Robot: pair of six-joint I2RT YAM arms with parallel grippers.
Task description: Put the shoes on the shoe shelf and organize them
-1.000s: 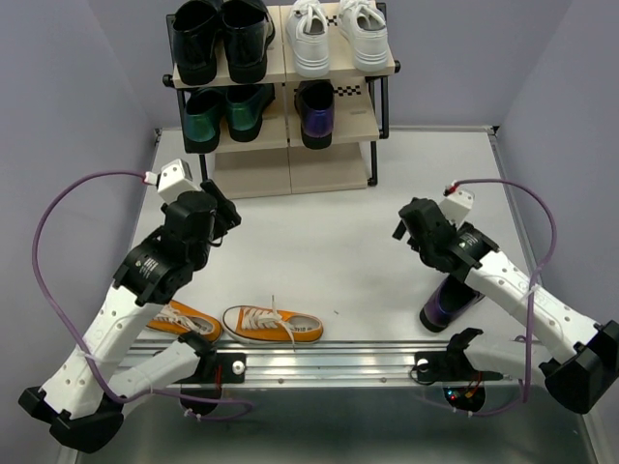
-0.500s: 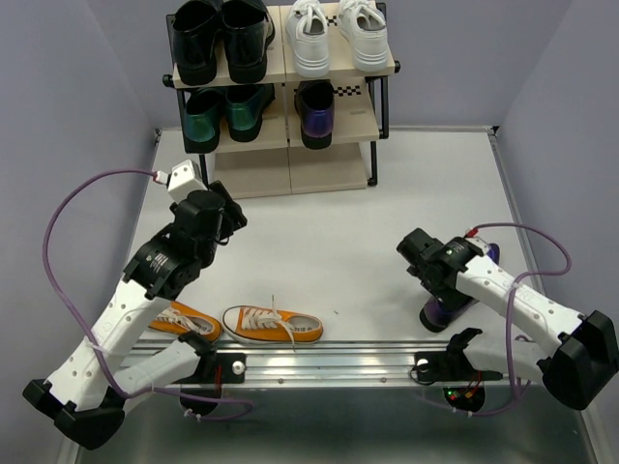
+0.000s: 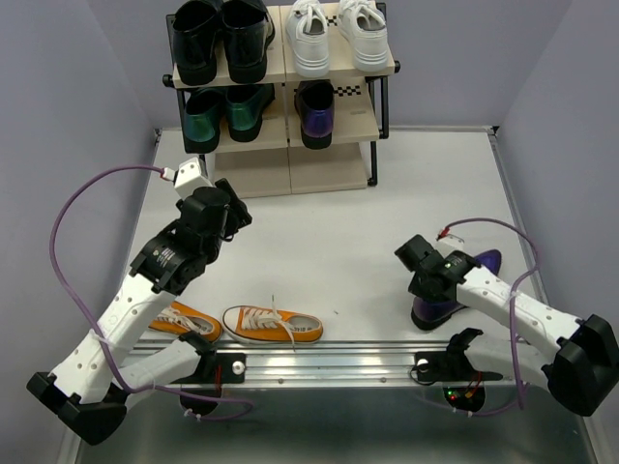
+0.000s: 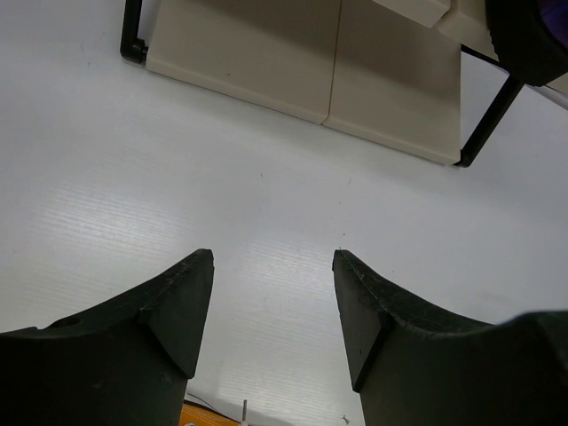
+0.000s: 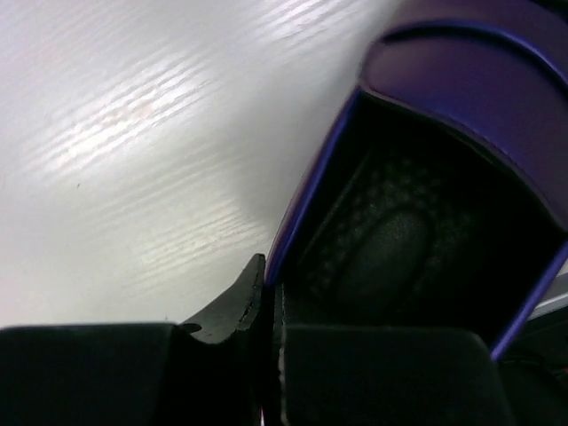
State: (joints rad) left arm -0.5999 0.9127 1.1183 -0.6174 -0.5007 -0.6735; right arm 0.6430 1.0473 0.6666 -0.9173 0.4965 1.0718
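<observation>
Loafer [image 3: 432, 313], glossy purple, lies at the near right of the worktop [image 3: 329, 232], its long axis slanting from heel at near-left to toe at far-right. The right gripper [image 5: 269, 293] pinches the side wall of its opening, one finger inside, one outside. The left gripper [image 4: 271, 259] hangs spread above the worktop, facing the shelf [image 3: 290, 172].

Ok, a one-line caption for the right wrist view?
Right gripper pinching the rim of the purple loafer on the white table.
</observation>
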